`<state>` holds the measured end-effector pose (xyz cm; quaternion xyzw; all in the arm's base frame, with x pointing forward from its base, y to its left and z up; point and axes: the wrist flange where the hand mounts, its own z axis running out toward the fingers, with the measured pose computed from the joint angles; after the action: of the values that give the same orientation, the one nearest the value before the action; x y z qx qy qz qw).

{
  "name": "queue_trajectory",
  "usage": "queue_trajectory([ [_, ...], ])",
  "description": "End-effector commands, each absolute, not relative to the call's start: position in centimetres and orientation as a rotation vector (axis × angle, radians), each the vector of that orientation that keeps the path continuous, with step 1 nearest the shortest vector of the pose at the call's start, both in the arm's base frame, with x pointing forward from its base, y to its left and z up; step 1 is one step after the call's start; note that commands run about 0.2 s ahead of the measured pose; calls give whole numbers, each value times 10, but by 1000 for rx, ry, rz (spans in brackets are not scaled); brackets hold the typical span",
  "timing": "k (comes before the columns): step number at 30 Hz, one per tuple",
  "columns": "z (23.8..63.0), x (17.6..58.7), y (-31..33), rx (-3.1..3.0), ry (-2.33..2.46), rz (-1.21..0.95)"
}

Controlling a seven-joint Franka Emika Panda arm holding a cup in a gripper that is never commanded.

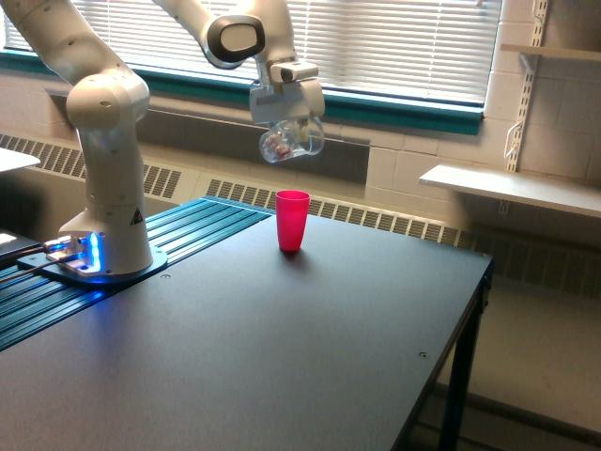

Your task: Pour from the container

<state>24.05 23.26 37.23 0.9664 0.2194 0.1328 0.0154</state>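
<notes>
Exterior view. My gripper [286, 117] is clamped around the clear container [290, 142], which I hold in the air, tipped on its side with reddish bits visible inside. It hangs at about 12 o'clock from the red cup [292, 220], well apart; I judge this placement lines the mouth up for pouring.

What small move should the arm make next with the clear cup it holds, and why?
Probably lower the small transparent cup a little and tilt it further. The gripper holds it tilted in the air, above the upright red plastic tumbler and slightly toward the exterior view's left, and the reddish bits are inside it.
</notes>
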Motion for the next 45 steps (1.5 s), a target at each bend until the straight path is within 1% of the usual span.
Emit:
queue_trajectory([
  [1,355,228,232,2933,765,371],
  [18,317,208,246,2753,882,316],
  [22,311,210,248,2721,890,324],
  [37,298,215,255,2670,879,319],
  [45,292,204,268,2559,966,358],
])
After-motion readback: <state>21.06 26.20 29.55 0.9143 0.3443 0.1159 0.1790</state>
